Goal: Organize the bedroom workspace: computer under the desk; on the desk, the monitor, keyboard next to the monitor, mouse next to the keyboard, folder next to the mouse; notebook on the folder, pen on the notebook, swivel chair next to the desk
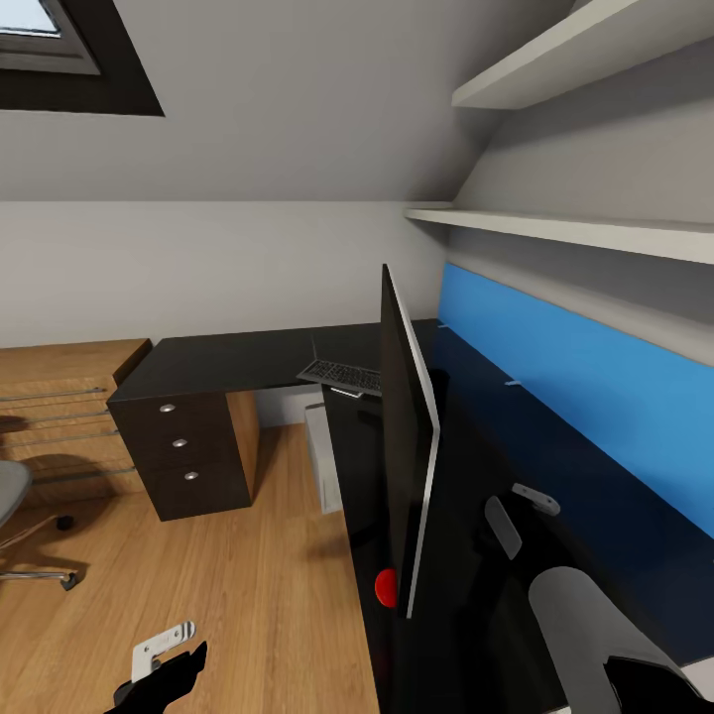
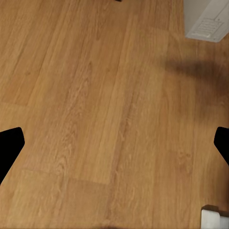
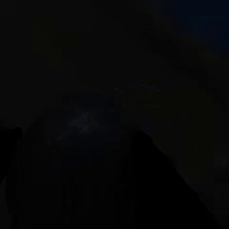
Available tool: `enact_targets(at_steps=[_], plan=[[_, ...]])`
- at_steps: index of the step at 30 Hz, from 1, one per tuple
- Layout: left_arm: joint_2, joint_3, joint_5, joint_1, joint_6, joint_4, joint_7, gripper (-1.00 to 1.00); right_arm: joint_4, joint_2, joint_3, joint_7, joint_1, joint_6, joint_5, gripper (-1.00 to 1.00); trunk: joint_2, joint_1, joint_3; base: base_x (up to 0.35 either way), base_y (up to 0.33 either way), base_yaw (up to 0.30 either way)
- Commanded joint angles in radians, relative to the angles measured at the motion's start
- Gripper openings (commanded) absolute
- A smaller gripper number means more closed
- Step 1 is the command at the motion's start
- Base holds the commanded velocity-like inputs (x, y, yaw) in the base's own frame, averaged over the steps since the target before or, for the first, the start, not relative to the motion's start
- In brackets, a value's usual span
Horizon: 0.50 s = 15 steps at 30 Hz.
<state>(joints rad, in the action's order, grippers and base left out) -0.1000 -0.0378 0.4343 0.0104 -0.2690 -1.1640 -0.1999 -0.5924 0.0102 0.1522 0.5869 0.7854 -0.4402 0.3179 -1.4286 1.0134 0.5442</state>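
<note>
Sloped white walls and a dark-framed skylight (image 1: 59,50) close over a bedroom workspace with a warm wooden floor (image 1: 258,585) and two pale wall shelves (image 1: 585,230) at the right. A long black L-shaped table (image 1: 248,359) with a blue back panel (image 1: 585,377) runs along the far wall and down the right side, its silver-knobbed drawers (image 1: 183,451) standing at the left end.

The monitor (image 1: 407,436) stands on the table, seen edge-on, with a small red spot near its lower edge. The keyboard (image 1: 342,376) lies at the table's inner corner, beyond the monitor, its near edge jutting a little past the tabletop. The computer (image 1: 322,458), a light grey tower, sits on the floor under the table; a corner of it (image 2: 206,20) also appears in the left wrist view. Part of the swivel chair (image 1: 15,516) shows at the far left, well apart from the table, in front of a light wooden dresser (image 1: 59,397).

The right claw (image 1: 521,511) hangs over the table to the right of the monitor, its grey fingers spread apart and holding nothing; its wrist camera is almost wholly dark. The left claw (image 1: 164,659) hovers low over the bare floor, its black fingertips (image 2: 9,145) wide apart and empty.

No brand or lettering can be read anywhere; the key markings are too small to make out.
</note>
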Motion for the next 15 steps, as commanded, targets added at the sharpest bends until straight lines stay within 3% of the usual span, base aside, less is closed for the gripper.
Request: enact_targets(at_steps=[1,15], plan=[[-0.001,0.001,0.011,0.0,-0.004,-0.002,-0.006,1.0,0.035,0.001,0.003,0.006,0.0,0.001,0.02,-1.0,0.0,0.0,0.001,0.0,0.0,0.0],[-0.003,-0.002,0.012,0.0,-0.004,0.0,-0.007,1.0,0.027,-0.001,0.003,0.007,0.0,0.001,0.018,-1.0,0.0,0.0,0.001,0.0,0.0,0.0]])
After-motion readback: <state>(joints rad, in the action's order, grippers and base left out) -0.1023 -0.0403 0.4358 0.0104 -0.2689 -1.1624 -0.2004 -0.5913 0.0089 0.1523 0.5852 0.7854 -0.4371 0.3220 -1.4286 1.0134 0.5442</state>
